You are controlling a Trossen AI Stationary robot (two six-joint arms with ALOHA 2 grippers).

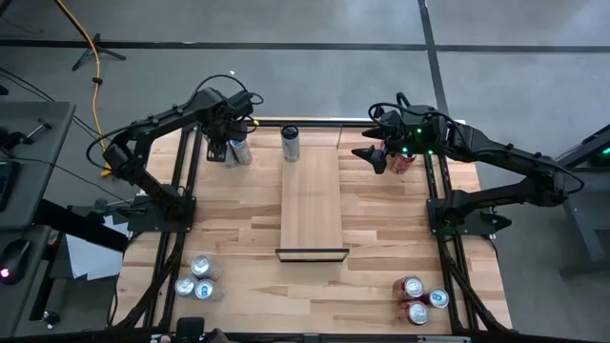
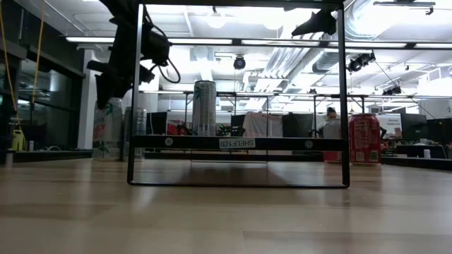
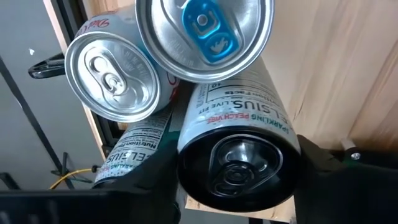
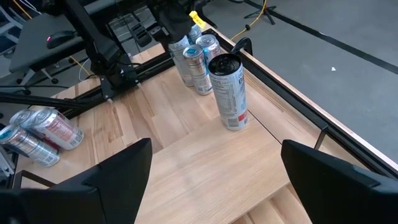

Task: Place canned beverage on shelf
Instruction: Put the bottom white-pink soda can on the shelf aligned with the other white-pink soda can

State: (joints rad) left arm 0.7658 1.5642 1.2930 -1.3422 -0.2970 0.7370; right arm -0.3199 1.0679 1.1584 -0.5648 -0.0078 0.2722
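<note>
The shelf point(image 1: 312, 205) is a pale panel in the middle of the table, with a black bar point(image 2: 236, 142) at its near end. A slim black-topped can point(image 1: 291, 143) stands upright on its far end. At the far left corner a cluster of upright cans point(image 1: 236, 151) stands on the tabletop. My left gripper point(image 3: 239, 168) reaches down into this cluster and is shut on a white black-topped can point(image 3: 239, 149). My right gripper point(image 4: 211, 186) hangs open above the table, right of the shelf's far end and over a red can point(image 1: 402, 162). My left gripper pinches the white can's round wall just below its black top, one finger point(image 3: 158, 180) on one side and the other finger point(image 3: 320, 165) on the opposite side. The fingers come from above, pointing steeply down. The can stands upright against its neighbours point(image 3: 115, 78).
Several cans stand at the near left corner point(image 1: 198, 278), and red and silver cans stand at the near right point(image 1: 419, 300). Black rail frames point(image 1: 181, 191) run along both table sides. The bare shelf top point(image 4: 205, 155) stretches toward the near edge.
</note>
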